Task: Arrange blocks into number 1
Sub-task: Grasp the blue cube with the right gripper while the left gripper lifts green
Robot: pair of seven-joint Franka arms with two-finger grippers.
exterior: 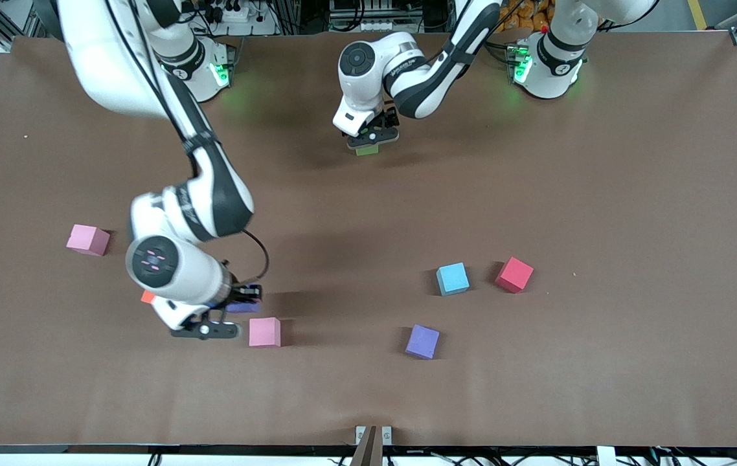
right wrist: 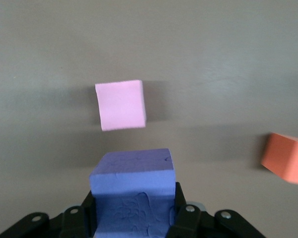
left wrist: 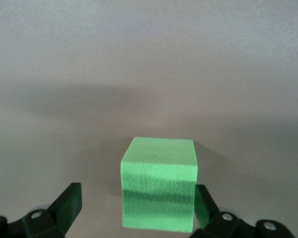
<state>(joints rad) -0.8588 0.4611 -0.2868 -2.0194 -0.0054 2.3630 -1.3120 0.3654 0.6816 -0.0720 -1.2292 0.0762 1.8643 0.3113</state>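
Blocks are small matte foam cubes, one plain colour each, all same size, scattered on the brown table [exterior: 634, 194].

From the right arm's end of the table across to the left arm's:

Pink block [exterior: 88, 239] sits alone near that end, approx mid-depth between robot-side edge and camera-side edge.

Orange block [exterior: 147, 297] only peeks out beside the right arm's wrist; in the right wrist view it's tilted, apart from the others [right wrist: 286, 158].

Right gripper [exterior: 243, 305] is well above the table, jaws closed on a purple-blue block [right wrist: 133, 191]. The block fills the gap w/ both pads pressed on its sides; its face shows creases. It's lifted off the table.

Second pink block [exterior: 264, 332] just beside that gripper, nearer the camera-side edge, not touching the held cube.

Left gripper [exterior: 368, 144], near the robot-side edge approx mid-table, has jaws spread wide around a green block [left wrist: 159, 184]. One pad is at or v. close to its side, the other stands clear. Block rests on the table.

Purple block [exterior: 422, 342] lies toward the camera-side edge.

Light blue block [exterior: 453, 279] and red block [exterior: 514, 275] sit near each other, not touching, both turned slightly askew.
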